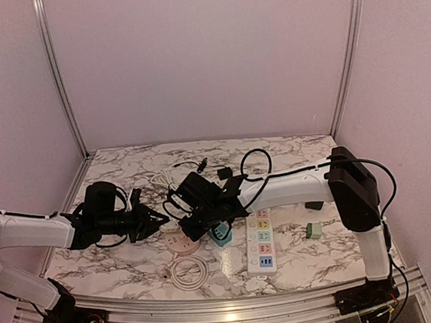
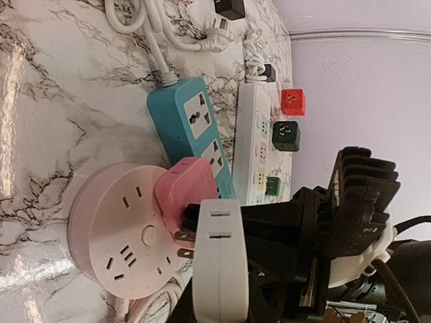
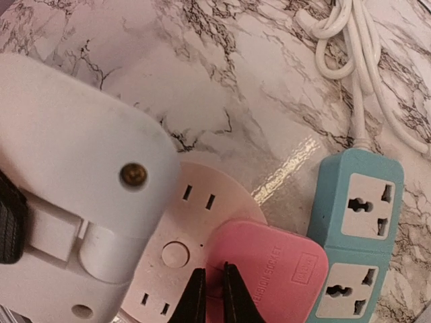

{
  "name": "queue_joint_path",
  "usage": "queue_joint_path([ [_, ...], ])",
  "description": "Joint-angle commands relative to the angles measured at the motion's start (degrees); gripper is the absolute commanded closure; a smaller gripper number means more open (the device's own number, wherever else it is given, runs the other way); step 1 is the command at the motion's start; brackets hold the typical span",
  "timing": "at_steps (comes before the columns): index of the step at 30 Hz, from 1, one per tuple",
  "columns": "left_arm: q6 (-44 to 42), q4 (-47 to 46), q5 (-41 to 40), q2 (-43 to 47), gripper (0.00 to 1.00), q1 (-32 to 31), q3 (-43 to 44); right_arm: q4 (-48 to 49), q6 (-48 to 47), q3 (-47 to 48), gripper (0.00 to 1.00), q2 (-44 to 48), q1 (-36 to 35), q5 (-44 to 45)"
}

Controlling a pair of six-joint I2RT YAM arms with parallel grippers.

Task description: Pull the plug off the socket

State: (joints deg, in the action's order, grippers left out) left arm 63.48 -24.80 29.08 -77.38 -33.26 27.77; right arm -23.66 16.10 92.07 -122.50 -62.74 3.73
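One pink plug (image 3: 269, 272), probably light, stiff and slick, sat pinched by its edge in the right gripper's (image 3: 214, 299) shut jaws; the left gripper's (image 1: 155, 223) jaws were closed on a white plug.

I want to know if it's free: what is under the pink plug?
The round pink socket is under the pink plug. The socket holes beneath it are covered.

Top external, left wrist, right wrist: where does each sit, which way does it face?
Top external: above, behind the bases, looking down at the table; left arm, right arm show.
Left wrist: on the left arm, facing socket and plug; a held white plug shows.
Right wrist: over the plug, facing down; black fingers show.
Wrist views share socket, plug, blue strip.
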Motion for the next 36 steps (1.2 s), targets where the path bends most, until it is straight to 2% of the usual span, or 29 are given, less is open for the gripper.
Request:
queue_joint_path([
  [1,-9.37,16.12,-7.06,3.69,1.00,0.69,4.68,-4.57,1.75,0.66,0.89,-0.08,-0.60,-1.18],
  [5,-16.08,30.17,-16.01,4.19,1.00,0.74,11.75,-2.91,2.48,1.05,0.88,3.44,0.25,-0.79],
  [10,-24.35,48.49,-33.43,0.86,1.00,0.74,21.95,-0.49,2.95,-0.17,0.84,8.64,1.77,-0.43],
  [13,-27.91,55.88,-44.72,-2.49,1.00,0.74,27.93,1.33,3.26,-2.42,0.82,12.04,2.96,-0.21],
  [16,-30.46,60.31,-52.46,-5.94,1.00,0.90,32.94,3.40,3.71,-5.45,0.79,15.23,4.40,-0.24],
  [22,-34.63,66.70,-62.78,-14.92,1.00,2.01,42.62,5.70,4.29,-11.39,0.72,20.95,6.88,0.25],
  [26,-37.02,70.36,-67.79,-21.00,1.00,2.88,47.88,6.18,4.49,-13.91,0.63,23.69,7.48,1.76],
  [31,-39.66,74.31,-71.93,-28.55,1.00,4.63,53.57,7.14,4.79,-16.41,0.50,26.11,7.65,2.80],
  [36,-41.98,75.51,-72.50,-34.90,1.00,6.29,57.16,7.71,5.05,-18.06,0.45,27.49,7.81,2.62],
])
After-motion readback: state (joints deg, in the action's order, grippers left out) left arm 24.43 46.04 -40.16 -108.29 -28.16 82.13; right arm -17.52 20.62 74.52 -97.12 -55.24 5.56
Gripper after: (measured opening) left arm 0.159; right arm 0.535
